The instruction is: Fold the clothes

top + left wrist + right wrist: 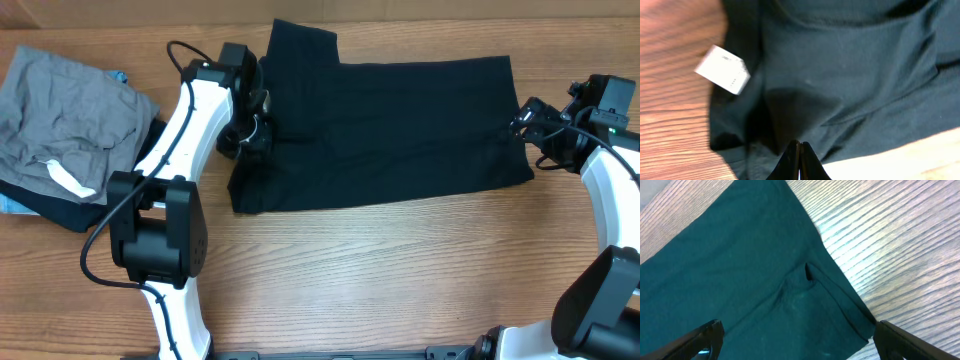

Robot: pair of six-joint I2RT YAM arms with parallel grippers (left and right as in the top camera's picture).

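Observation:
The clothes, a black T-shirt [390, 130], lie spread flat across the back middle of the wooden table. My left gripper [250, 130] is at the shirt's left edge, shut, with a pinch of the black fabric [805, 100] drawn up to its tips [799, 145]. The shirt's white neck tag [722, 70] lies just left of that pinch. At the shirt's right edge my right gripper [525, 130] is open. Its two fingers [705, 335] straddle the shirt's corner [805, 305] without closing on it.
A crumpled grey garment [65, 110] with a white label [70, 180] lies on a dark garment [60, 212] at the table's far left. Bare wooden table [380, 270] runs in front of the shirt.

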